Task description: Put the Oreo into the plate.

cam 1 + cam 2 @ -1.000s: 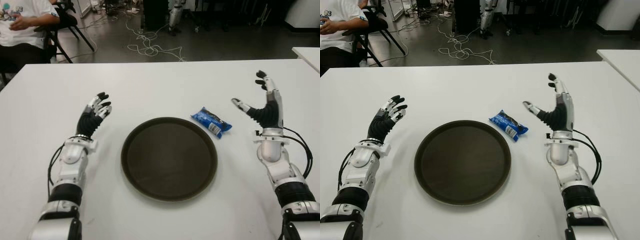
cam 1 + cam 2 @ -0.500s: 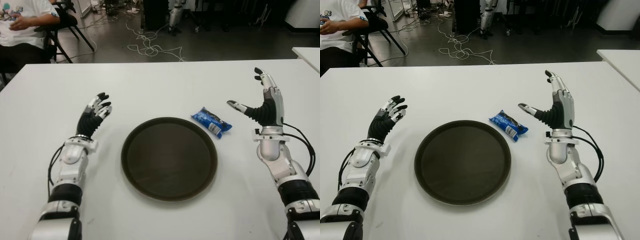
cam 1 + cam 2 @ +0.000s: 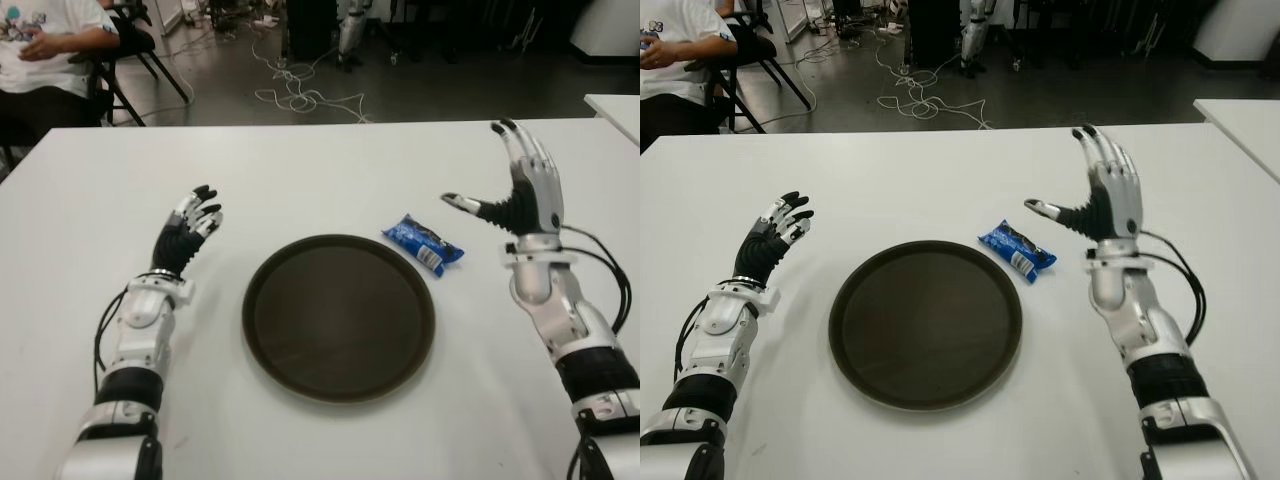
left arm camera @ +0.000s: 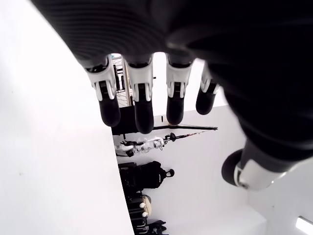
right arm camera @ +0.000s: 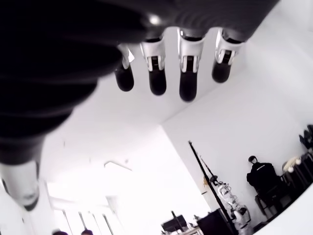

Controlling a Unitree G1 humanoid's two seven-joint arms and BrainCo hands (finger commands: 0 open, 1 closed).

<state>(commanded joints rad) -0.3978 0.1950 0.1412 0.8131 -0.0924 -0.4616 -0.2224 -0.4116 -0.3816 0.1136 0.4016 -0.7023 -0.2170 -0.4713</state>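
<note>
Far over on the left, beyond the worktop, a person in a white shirt sits on a dark chair; cables trail across the floor behind.

On the white worktop the left hand shows to the left of the plate, well apart from it; its fingers are stretched out and loosely spread, the thumb set off to one side, and nothing lies in its palm; whether it touches the worktop I cannot tell.

In the middle sits the plate, a round, dark brown dish with a low rim, with nothing in it.

Just beside the plate's far right edge lies the Oreo, a small blue packet with white print, flat on the worktop and turned at a slant; it looks very near the rim but outside it, and I cannot tell if the two touch.

To the right of the packet the right hand is held up above the worktop, palm turned towards the packet; its fingers point upward and are fully extended, the thumb reaches out sideways towards the Oreo without meeting it; the hand grips nothing.

At the far right edge the corner of a second white table shows.
</note>
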